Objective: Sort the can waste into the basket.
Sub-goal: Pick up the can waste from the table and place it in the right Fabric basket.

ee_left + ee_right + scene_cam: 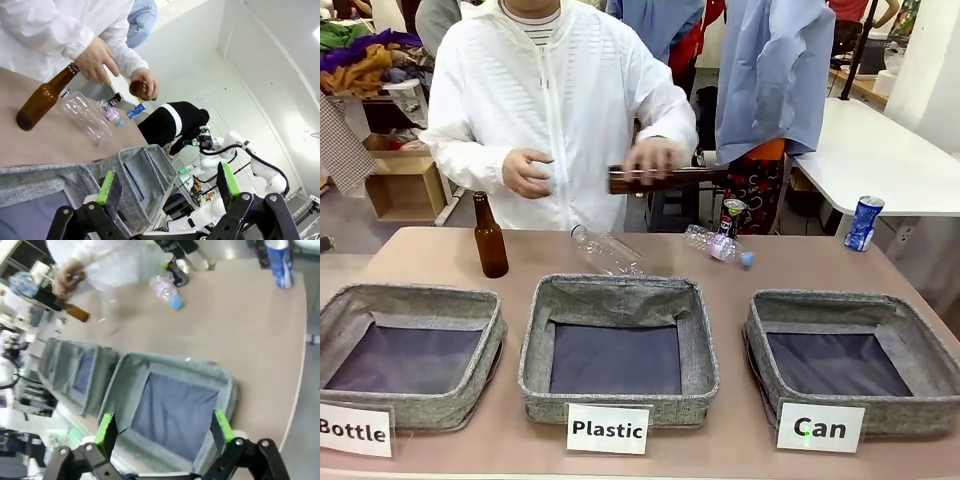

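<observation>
— Where is the blue metal drink can (280, 262) seen?
— Upright at the far edge of the table (240, 325), well beyond the right gripper (164, 422), which is held wide open and empty above the shallow grey fabric basket (170, 362).

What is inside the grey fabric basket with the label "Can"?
Only the dark lining shows inside the grey fabric basket labelled "Can"; no can lies there. Its near wall covers a narrow strip of floor in the front view.

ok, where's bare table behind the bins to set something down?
Two bare patches: the far-left corner of the table, left of the standing brown bottle; and the stretch between the blue-capped bottle and the blue can, behind the Can basket. Crowded behind the Plastic bin, around the lying clear bottle.
</observation>
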